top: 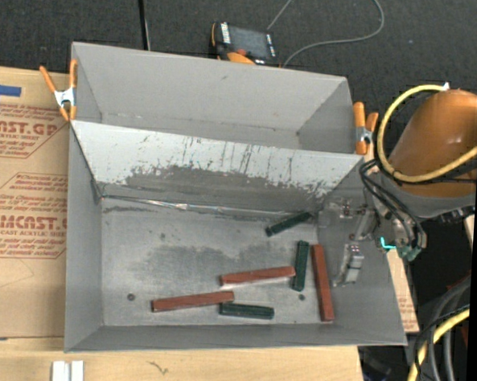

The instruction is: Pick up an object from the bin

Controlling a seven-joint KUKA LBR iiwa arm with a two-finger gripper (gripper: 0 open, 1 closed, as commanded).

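- Right red bar is lying lengthwise along the foot of the bin's right wall, running from mid-floor toward the front right corner; of all the bars it is sitting nearest the gripper.
- Bin is carrying six loose bars, most gathered in its right half.
- Arm, orange-capped, is reaching in over the right rim.
- Gripper is hanging over the sloping right wall, just beside the right red bar; whether it is open or closed cannot be told, and nothing is showing in its grasp.
- Front red bar is lying slightly tilted near the front edge.
- Middle red bar is lying just behind it, its right end meeting the upright green bar.
- Front green bar is lying along the front edge, by the front red bar's right end.
- Back green bar is lying tilted at the foot of the back wall.
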